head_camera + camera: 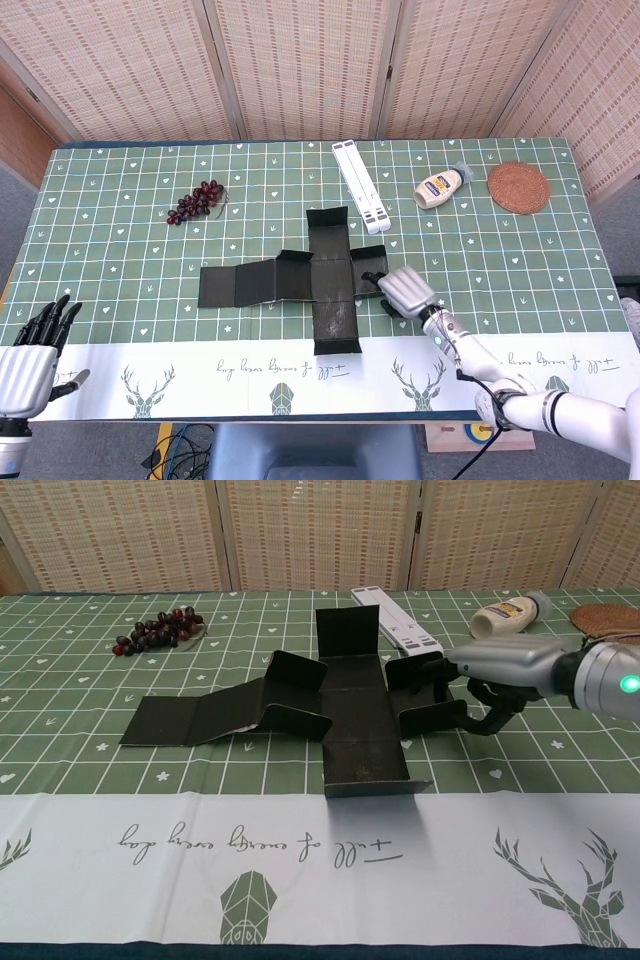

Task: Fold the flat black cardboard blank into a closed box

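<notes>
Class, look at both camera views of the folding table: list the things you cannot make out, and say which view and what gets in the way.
1. Whether the right hand touches the black cardboard blank: in the chest view its fingers overlap the right flap, and the head view is too small.
2. The left hand: cut off by the head view's edge, absent from the chest view.
3. The squeeze bottle label: too small to read.

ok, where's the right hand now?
In both views the right hand is at the right-side flap of the black cardboard blank, its fingers over the flap's edge, on the table's right half, well in front of the mayonnaise bottle.
</notes>
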You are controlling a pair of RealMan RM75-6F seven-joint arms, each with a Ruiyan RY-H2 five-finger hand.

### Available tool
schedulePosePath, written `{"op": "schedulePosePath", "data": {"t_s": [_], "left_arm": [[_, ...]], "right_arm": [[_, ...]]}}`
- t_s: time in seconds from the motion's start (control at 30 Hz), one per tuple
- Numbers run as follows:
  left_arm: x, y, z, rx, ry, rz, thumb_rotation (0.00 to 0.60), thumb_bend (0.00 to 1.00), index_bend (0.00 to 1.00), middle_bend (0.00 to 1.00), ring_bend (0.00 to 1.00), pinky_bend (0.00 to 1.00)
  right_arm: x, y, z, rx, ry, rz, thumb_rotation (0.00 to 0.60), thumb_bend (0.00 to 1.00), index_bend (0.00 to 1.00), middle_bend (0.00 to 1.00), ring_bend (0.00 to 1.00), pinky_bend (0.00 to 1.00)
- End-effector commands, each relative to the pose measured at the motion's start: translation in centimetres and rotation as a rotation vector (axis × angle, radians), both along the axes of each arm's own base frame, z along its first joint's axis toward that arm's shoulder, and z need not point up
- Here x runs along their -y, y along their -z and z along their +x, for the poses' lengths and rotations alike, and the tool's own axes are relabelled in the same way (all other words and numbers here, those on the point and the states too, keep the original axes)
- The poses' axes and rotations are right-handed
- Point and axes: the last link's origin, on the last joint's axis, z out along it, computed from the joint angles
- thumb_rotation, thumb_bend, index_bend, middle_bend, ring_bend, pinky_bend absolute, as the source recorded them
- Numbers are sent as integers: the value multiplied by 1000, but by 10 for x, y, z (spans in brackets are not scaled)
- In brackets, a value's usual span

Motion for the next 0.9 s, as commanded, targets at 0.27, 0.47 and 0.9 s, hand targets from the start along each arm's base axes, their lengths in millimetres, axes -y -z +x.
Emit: {"op": "schedulePosePath", "data": {"t_s": [0.27,0.47,0.9], "left_arm": [[2,-1,-4,-17,-10,7,600,99,0,0,45,158],[1,0,-3,-18,-2,5,600,99,0,0,44,158],[2,-2,-3,-16,3,4,600,99,2,0,44,157]], "right_arm": [[-42,10,29,98,-11,170,600,572,189,381,806,940],[-70,10,56,162,-68,268,600,568,190,366,807,940],[-47,-8,111,146,-345,157,600,544,165,296,812,949]]}}
